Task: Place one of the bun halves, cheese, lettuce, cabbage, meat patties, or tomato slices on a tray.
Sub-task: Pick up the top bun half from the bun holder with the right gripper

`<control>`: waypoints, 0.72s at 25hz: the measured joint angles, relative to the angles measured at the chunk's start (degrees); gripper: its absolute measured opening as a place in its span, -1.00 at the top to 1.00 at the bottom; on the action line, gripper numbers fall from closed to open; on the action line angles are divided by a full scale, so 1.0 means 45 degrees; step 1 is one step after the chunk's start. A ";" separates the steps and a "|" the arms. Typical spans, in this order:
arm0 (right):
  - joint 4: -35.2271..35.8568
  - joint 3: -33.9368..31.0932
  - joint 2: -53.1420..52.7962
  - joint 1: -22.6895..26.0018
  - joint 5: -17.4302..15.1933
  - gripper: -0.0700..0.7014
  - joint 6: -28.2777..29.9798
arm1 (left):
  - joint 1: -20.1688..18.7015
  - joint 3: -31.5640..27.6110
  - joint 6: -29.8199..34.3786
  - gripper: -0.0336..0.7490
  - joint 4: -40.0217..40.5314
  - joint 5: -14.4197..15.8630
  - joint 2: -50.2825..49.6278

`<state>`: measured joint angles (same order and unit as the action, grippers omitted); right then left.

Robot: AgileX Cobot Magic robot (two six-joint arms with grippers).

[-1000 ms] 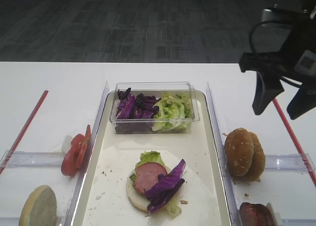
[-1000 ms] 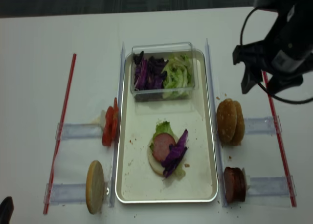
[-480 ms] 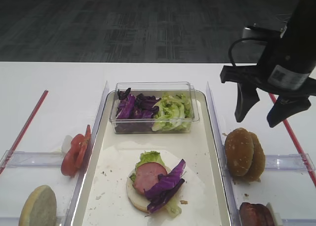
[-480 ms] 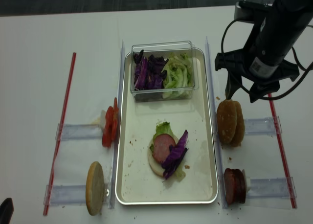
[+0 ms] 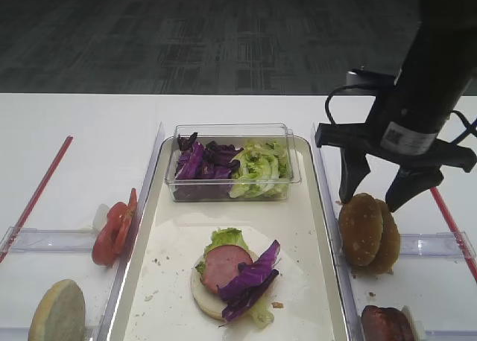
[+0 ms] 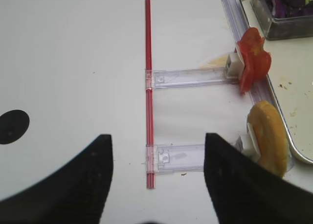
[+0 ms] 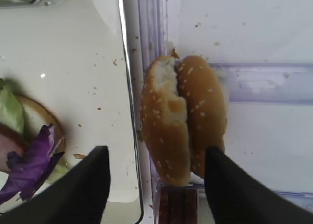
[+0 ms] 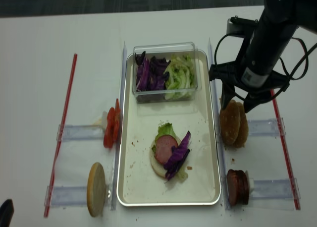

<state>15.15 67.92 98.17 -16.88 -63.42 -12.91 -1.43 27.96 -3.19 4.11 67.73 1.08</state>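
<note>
The bun halves (image 7: 183, 119) stand on edge, two pressed together, just outside the tray's (image 5: 328, 229) right rim on a clear plastic holder (image 7: 264, 82). The nearer-to-tray one shows a pale torn patch; the sesame-seeded golden dome sits against it on the side away from the tray. The right gripper (image 5: 378, 190) hangs directly above them with its jaws spread wide and holding nothing, one finger to each side of the pair in the wrist view.

Judging from this, the risk lies in that spread: both halves sit between the fingers, so a closing grip could take two buns, or pinch the torn one and leave the seeded one behind. The finger on the tray side also lines up close to the raised metallic rim and could catch on it in descent, or tip the upright buns off their holder.

On the tray, a partly built stack (image 5: 235, 272) carries a pale bun base, lettuce, a meat slice and purple cabbage. A clear box (image 5: 231, 162) of cabbage and lettuce sits at the tray's far end. Meat patties (image 8: 237, 187) stand beyond the right rim, nearer the front; tomato slices (image 5: 115, 225) and a pale bun half (image 5: 58, 311) wait beyond the left rim. The left gripper (image 6: 156, 185) rests spread and empty over bare table, well apart.
</note>
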 joint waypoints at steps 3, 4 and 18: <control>0.0056 0.0000 0.0227 0.0000 0.0080 -0.31 0.0044 | 0.0000 0.0000 0.0000 -0.15 0.0000 0.0000 0.0000; 0.0087 0.0000 0.0286 0.0000 0.0100 -0.31 0.0052 | 0.0000 0.0000 0.0000 -0.15 0.0000 0.0000 0.0000; 0.0908 0.0000 0.0725 0.0000 0.0477 -0.31 0.0530 | 0.0000 0.0000 0.0000 -0.15 0.0000 0.0000 0.0000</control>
<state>19.24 67.92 101.43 -16.88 -61.27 -10.53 -1.43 27.96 -3.19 4.11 67.73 1.08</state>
